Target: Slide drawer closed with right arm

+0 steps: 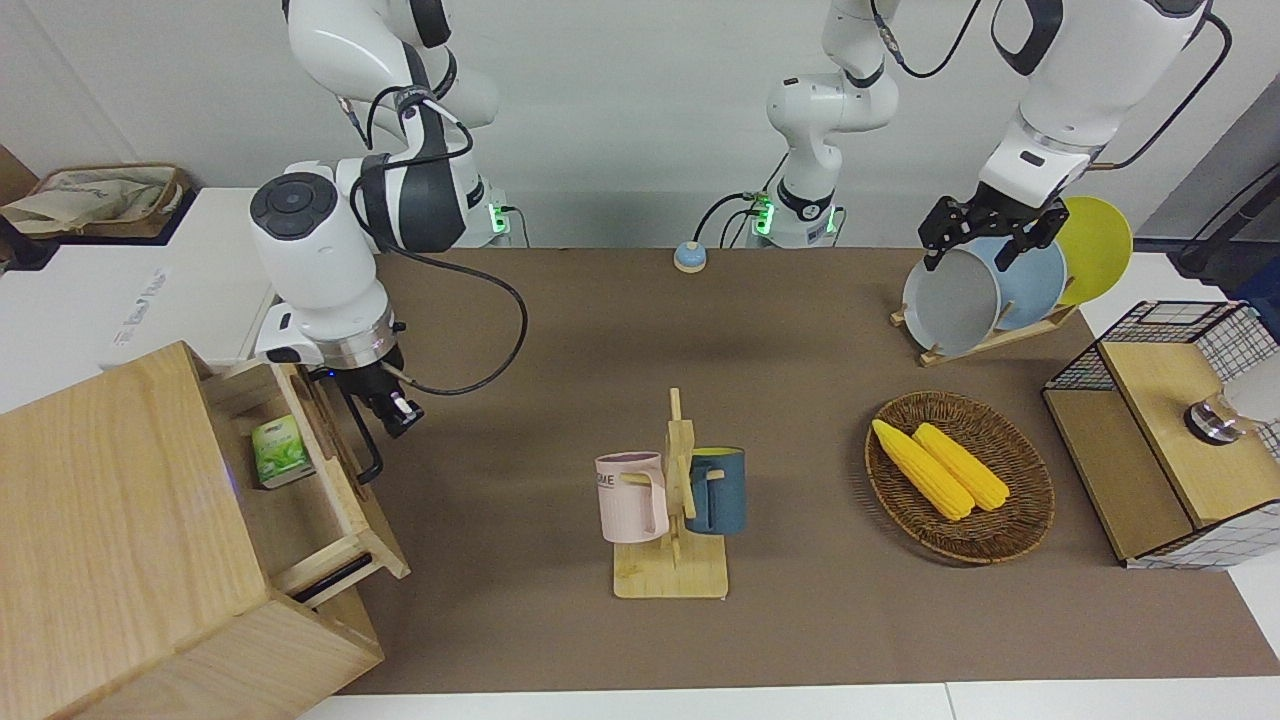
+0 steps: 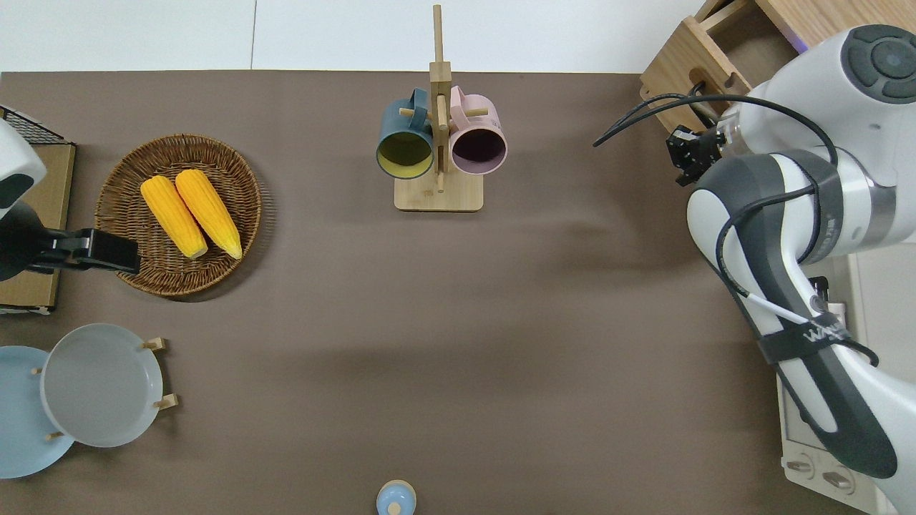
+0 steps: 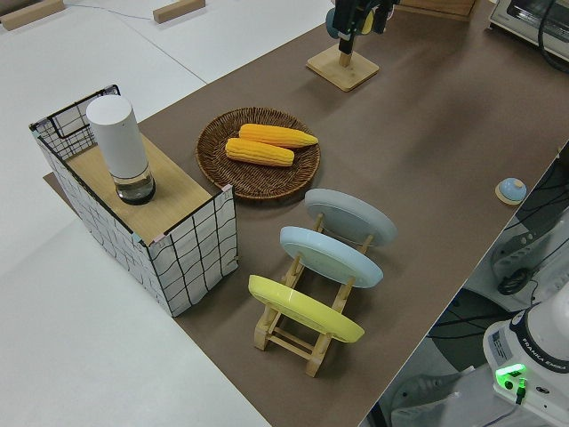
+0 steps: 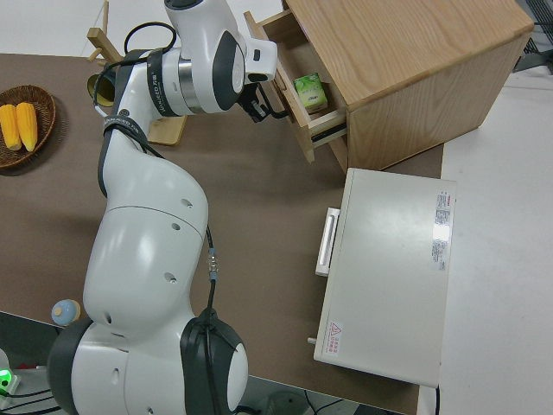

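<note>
The pale-wood drawer (image 1: 385, 545) stands partly open from the big wood cabinet (image 1: 110, 480) at the right arm's end of the table. A small green box (image 1: 278, 452) lies inside it. The drawer also shows in the overhead view (image 2: 676, 68) and the right side view (image 4: 302, 134). My right gripper (image 1: 392, 415) is at the black bar handle (image 1: 367, 455) on the front panel, with a blue light at its wrist. It also shows from above (image 2: 685, 154) and from the side (image 4: 257, 108). My left arm is parked, with its gripper (image 1: 985, 235) open.
A white oven (image 4: 389, 268) stands beside the cabinet, nearer to the robots. A mug rack (image 1: 672, 500) with two mugs is mid-table. A basket of corn (image 1: 960, 480), a plate rack (image 1: 1000, 280) and a wire-mesh box (image 1: 1170, 430) are at the left arm's end.
</note>
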Controlling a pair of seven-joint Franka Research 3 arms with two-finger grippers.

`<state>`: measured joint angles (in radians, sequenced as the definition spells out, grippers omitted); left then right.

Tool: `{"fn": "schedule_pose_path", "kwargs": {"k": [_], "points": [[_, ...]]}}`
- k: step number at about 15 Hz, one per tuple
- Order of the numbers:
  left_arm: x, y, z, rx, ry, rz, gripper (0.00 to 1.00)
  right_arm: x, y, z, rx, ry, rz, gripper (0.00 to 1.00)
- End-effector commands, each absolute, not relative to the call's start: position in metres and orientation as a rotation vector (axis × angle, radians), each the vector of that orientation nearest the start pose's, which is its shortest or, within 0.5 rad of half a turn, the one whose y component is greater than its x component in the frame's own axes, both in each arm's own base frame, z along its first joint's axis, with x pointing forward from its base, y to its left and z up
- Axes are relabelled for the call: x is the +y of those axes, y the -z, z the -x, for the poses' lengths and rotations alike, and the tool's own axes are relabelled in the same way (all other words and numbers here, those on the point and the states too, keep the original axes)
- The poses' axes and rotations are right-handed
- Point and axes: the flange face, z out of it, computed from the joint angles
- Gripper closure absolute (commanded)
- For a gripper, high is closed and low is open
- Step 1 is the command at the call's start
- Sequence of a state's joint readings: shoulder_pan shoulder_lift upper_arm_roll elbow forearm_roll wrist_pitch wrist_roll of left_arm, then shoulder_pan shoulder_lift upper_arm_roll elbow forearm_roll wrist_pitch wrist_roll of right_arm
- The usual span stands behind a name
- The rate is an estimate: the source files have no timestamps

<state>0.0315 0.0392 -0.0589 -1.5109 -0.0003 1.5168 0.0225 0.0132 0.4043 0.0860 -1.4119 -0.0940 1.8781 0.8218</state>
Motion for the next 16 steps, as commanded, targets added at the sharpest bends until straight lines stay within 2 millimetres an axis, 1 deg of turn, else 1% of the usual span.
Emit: {"fn": "schedule_pose_path", "kwargs": {"k": [1,4,7,9,12,14,15,16], "points": [[-0.013,-0.629,-0.563,0.092,-0.062,3.126,0.01,0.026,-0.478,-0.697,1.051,0.177,2.985,1.000],[-0.013,-0.630,-0.563,0.094,-0.060,3.126,0.01,0.015,-0.477,-0.700,1.079,0.178,2.970,1.000],[-0.013,-0.630,-0.563,0.094,-0.060,3.126,0.01,-0.003,-0.474,-0.702,1.114,0.175,2.958,1.000],[-0.013,-0.630,-0.563,0.094,-0.060,3.126,0.01,-0.010,-0.474,-0.702,1.126,0.172,2.954,1.000],[-0.013,-0.630,-0.563,0.094,-0.060,3.126,0.01,-0.026,-0.474,-0.702,1.132,0.165,2.943,1.000],[-0.013,-0.630,-0.563,0.094,-0.060,3.126,0.01,-0.029,-0.476,-0.704,1.108,0.173,2.949,1.000],[-0.013,-0.630,-0.563,0.094,-0.060,3.126,0.01,-0.035,-0.477,-0.704,1.115,0.177,2.945,1.000],[-0.013,-0.629,-0.563,0.094,-0.062,3.126,0.01,-0.035,-0.480,-0.705,1.112,0.188,2.943,1.000]]}}
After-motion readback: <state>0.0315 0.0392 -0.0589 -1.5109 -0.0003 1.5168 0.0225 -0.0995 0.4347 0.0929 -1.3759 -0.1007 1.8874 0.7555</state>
